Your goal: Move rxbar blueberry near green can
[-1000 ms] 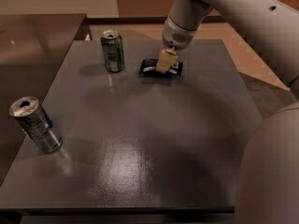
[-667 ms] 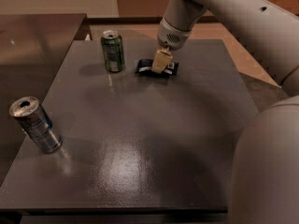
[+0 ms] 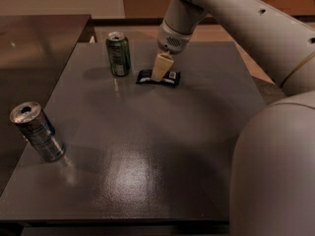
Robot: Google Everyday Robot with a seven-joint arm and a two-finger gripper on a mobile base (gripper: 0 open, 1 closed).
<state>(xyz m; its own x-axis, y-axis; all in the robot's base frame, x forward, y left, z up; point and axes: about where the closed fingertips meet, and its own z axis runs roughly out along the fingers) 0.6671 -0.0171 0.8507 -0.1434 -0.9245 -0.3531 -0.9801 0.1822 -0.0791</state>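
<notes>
The rxbar blueberry [image 3: 171, 77], a flat dark navy wrapper with white lettering, lies on the dark table [image 3: 162, 151] toward the back, a short way right of the green can [image 3: 118, 54]. The green can stands upright with a silver top. My gripper [image 3: 159, 72] reaches down from the arm at the upper right. Its tan fingers [image 3: 161, 64] are open over the middle of the bar and hide part of the wrapper.
A silver and blue can [image 3: 37, 132] stands tilted near the table's left edge, at the front. A second dark tabletop [image 3: 34, 48] adjoins on the left. My arm's large grey link [image 3: 275, 171] fills the right foreground.
My gripper and the bar under it have moved left together, so the gap to the green can is smaller. Both cans have stayed in place.
</notes>
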